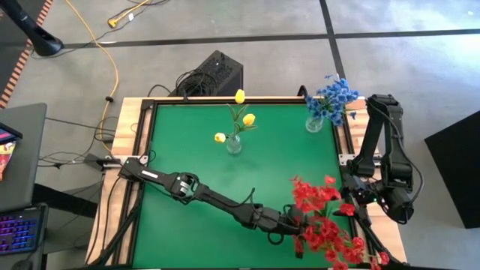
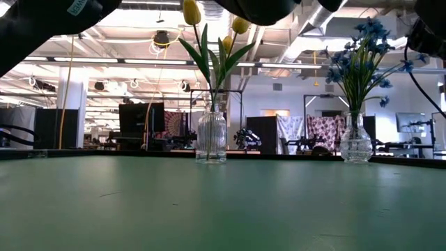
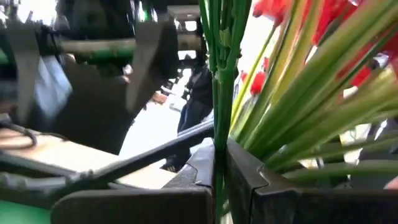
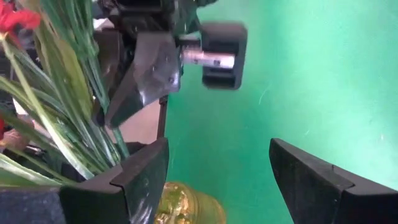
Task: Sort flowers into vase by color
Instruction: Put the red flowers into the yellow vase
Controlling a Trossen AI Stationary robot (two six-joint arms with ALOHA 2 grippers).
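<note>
So the yellow tulips [image 1: 238, 120] are already sitting in the middle vase [image 1: 234, 144] toward the far side of the green table [image 1: 187, 150], and the blue flowers [image 1: 332, 96] are in the far right vase [image 1: 314, 123], which leaves just the red flowers [image 1: 322, 221] at the near right corner. The left gripper [image 1: 294, 222] is stretched all the way across to that corner, and its wrist view shows its fingers [image 3: 186, 186] pinched together on a thin green stem [image 3: 217, 93] with a bunch of other stems fanning out right beside it. The right gripper [image 1: 346, 204] is parked just next to the red bunch with its fingers [image 4: 140, 168] spread apart, holding nothing, and there's a yellowish glass thing [image 4: 183, 205] right under it that might be the red vase, can't really tell. What worries me: the grip looks like it's on one skinny stem, so I'd guess it could slide or twist in the jaws once lifted. The blooms also look tangled, so pulling one sprig may drag others along or scatter them off the table edge. And both grippers are so close together there that a bump seems pretty possible.
</note>
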